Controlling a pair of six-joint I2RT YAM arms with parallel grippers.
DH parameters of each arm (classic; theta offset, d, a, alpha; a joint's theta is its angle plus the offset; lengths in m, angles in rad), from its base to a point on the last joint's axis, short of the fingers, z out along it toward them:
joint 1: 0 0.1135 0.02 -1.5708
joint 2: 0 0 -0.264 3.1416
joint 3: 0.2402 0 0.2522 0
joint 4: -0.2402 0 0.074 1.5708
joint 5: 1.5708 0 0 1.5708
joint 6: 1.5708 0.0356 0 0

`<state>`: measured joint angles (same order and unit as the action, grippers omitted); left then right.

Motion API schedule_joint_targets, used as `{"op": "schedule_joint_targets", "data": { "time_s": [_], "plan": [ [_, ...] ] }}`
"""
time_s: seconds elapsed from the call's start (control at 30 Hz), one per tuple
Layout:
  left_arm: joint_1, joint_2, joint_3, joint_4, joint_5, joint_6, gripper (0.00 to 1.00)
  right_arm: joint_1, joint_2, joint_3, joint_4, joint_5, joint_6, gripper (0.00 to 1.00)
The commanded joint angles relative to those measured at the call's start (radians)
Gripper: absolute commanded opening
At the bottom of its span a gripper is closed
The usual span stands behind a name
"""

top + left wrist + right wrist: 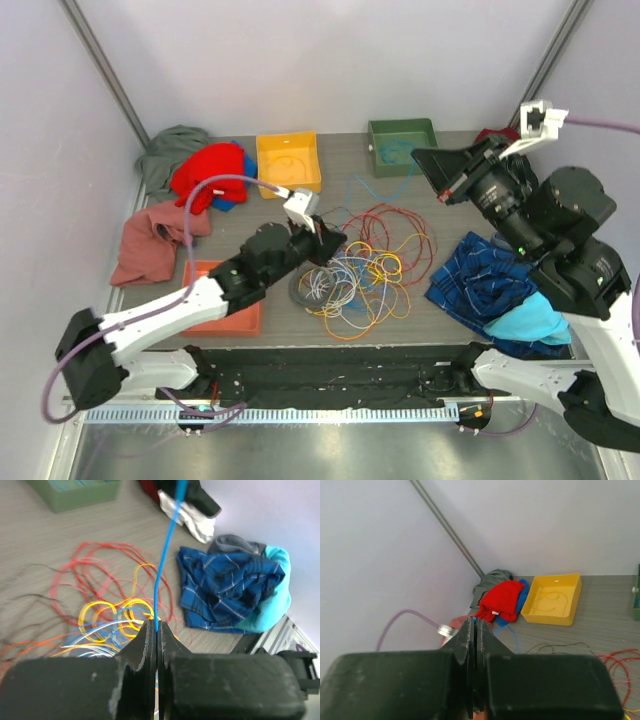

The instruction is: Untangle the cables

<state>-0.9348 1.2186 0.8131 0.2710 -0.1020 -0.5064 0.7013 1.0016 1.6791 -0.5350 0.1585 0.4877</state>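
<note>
Pinching a blue cable (165, 560), the left gripper (328, 240) is closed at the left edge of the cables (372, 265), which lie heaped in red, orange, yellow, white and black loops at the middle of the counter (400, 327). From the closed jaws the blue strand runs slack and curving, up and away to the far right. The right gripper (443, 192) hangs high over the far right of the counter, jaws together. A speck of blue shows at their tip, but I cannot tell whether it is pinched. A bare strip lies between the heap and the near edge. A blue plaid cloth (485, 275) crowds the heap's right side and an orange tray (228, 318) sits to its left. Far off stand a yellow bin (288, 160) and a green bin (402, 125), with black and blue strands straying across the stretch of counter before them.
</note>
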Motion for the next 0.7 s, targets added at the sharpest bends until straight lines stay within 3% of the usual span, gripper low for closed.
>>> {"op": "schedule_joint_targets", "data": {
  "time_s": [0.0, 0.07, 0.13, 0.17, 0.23, 0.3, 0.43, 0.67],
  "plan": [
    [0.028, -0.161, 0.233, -0.326, -0.09, 0.077, 0.0, 0.004, -0.085, -0.157, 0.026, 0.094, -0.021, 0.01],
    [0.028, -0.163, 0.328, -0.46, -0.113, 0.138, 0.0, 0.004, -0.115, -0.253, 0.041, 0.098, -0.014, 0.07],
    [0.03, -0.128, 0.499, -0.551, -0.13, 0.187, 0.0, 0.004, -0.141, -0.307, 0.055, 0.104, -0.002, 0.21],
    [0.03, -0.105, 0.568, -0.638, -0.13, 0.203, 0.0, 0.004, -0.146, -0.352, 0.058, 0.102, 0.005, 0.34],
    [0.03, -0.035, 0.74, -0.711, -0.124, 0.229, 0.0, 0.004, -0.159, -0.404, 0.069, 0.099, 0.014, 0.46],
    [0.031, 0.007, 0.861, -0.786, -0.116, 0.239, 0.0, 0.004, -0.17, -0.438, 0.09, 0.072, 0.02, 0.49],
    [0.03, 0.102, 0.963, -0.854, -0.12, 0.249, 0.0, 0.004, -0.192, -0.553, 0.144, 0.003, 0.038, 0.51],
    [0.031, 0.156, 0.966, -0.897, -0.127, 0.224, 0.0, 0.004, -0.21, -0.651, 0.266, -0.131, 0.066, 0.63]
  ]
}}
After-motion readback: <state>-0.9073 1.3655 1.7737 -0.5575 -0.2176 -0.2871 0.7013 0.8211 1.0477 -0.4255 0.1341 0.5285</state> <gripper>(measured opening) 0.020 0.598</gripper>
